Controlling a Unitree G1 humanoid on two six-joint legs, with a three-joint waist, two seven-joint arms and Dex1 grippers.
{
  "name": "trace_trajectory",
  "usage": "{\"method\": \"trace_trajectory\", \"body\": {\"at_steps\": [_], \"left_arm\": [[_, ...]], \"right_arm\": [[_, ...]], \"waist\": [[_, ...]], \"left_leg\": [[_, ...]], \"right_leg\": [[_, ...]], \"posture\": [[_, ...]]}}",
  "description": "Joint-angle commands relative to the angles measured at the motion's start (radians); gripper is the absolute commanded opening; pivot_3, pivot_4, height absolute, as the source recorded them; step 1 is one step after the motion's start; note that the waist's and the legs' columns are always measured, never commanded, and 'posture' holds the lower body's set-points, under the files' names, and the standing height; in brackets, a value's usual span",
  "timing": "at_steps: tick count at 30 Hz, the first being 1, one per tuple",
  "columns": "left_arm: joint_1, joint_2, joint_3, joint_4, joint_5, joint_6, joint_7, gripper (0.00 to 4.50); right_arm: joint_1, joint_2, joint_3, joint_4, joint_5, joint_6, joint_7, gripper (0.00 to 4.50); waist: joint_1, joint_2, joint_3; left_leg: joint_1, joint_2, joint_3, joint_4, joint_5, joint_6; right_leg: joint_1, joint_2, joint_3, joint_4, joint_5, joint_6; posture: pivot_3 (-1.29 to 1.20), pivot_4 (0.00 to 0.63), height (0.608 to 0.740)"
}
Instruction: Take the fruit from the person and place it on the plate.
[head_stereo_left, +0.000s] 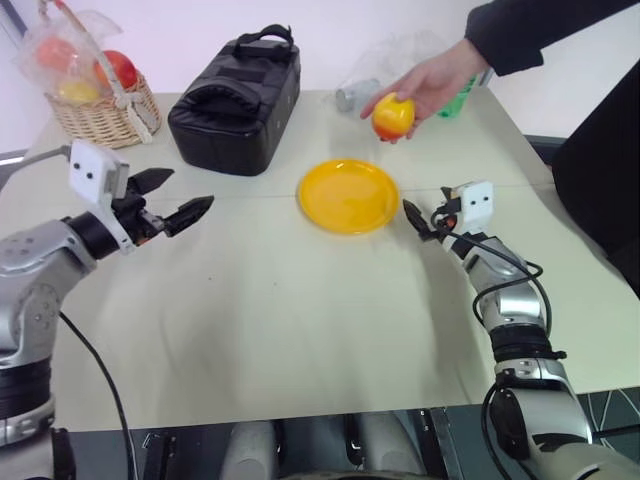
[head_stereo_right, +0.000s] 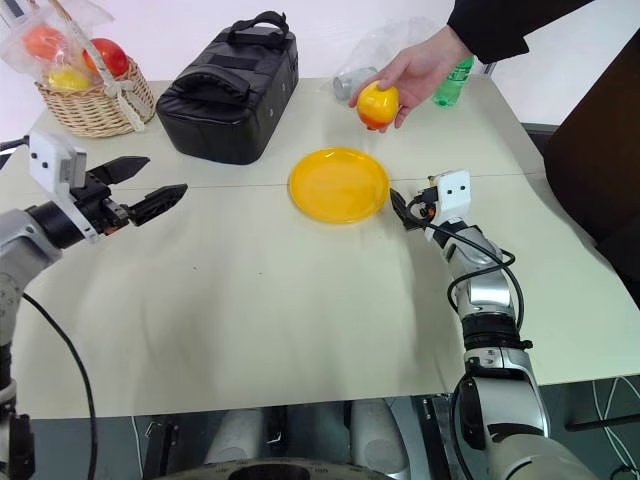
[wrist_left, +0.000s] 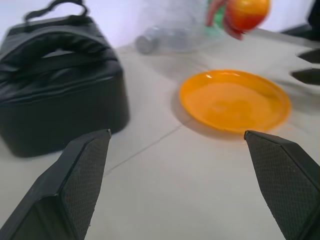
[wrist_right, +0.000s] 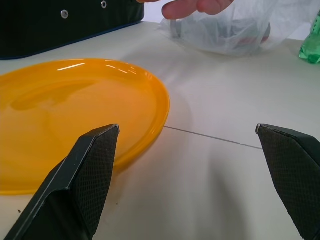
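Note:
A person's hand (head_stereo_left: 432, 78) reaches in from the back right in a black sleeve. It holds the fruit (head_stereo_left: 393, 116), yellow with an orange-red blush, in the air just beyond the plate's far right rim. The empty yellow-orange plate (head_stereo_left: 348, 195) lies in the middle of the table. My right gripper (head_stereo_left: 418, 222) is open and hovers low at the plate's right edge, below and in front of the fruit. My left gripper (head_stereo_left: 190, 188) is open above the table's left side, well left of the plate, with nothing between its fingers.
A black zipped bag (head_stereo_left: 235, 95) stands behind the plate to the left. A wicker basket (head_stereo_left: 100, 105) with wrapped fruits sits at the back left corner. A clear plastic bag with a can (head_stereo_left: 360, 92) and a green bottle (head_stereo_left: 455, 103) lie behind the fruit.

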Motion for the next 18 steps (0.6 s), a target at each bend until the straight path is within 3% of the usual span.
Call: {"method": "trace_trajectory", "body": {"at_steps": [1,7,18], "left_arm": [[-0.020,0.038,-0.002,-0.033,-0.053,0.045,-0.054,4.50],[-0.086,0.069,-0.084,-0.022,-0.095,0.113,-0.158,4.50],[-0.099,0.041,-0.111,-0.045,-0.083,0.114,-0.124,4.50]], "right_arm": [[-0.027,-0.004,-0.006,-0.023,-0.004,-0.014,-0.006,4.48],[-0.135,0.011,0.074,-0.189,-0.032,0.171,-0.024,4.48],[-0.302,0.031,0.096,-0.112,-0.069,0.222,-0.052,4.48]], "waist": [[0.000,0.000,0.000],[-0.003,0.001,0.001],[0.002,0.001,0.001]], "left_leg": [[0.000,0.000,0.000,0.000,0.000,0.000],[0.000,0.000,0.000,0.000,0.000,0.000],[-0.001,0.000,0.000,0.000,0.000,0.000]], "right_leg": [[0.000,0.000,0.000,0.000,0.000,0.000],[-0.001,0.000,0.000,0.001,0.000,0.000],[-0.001,0.000,0.000,0.000,0.000,0.000]], "posture": [[0.00,0.150,0.740],[0.00,0.150,0.740],[0.00,0.150,0.740]]}}
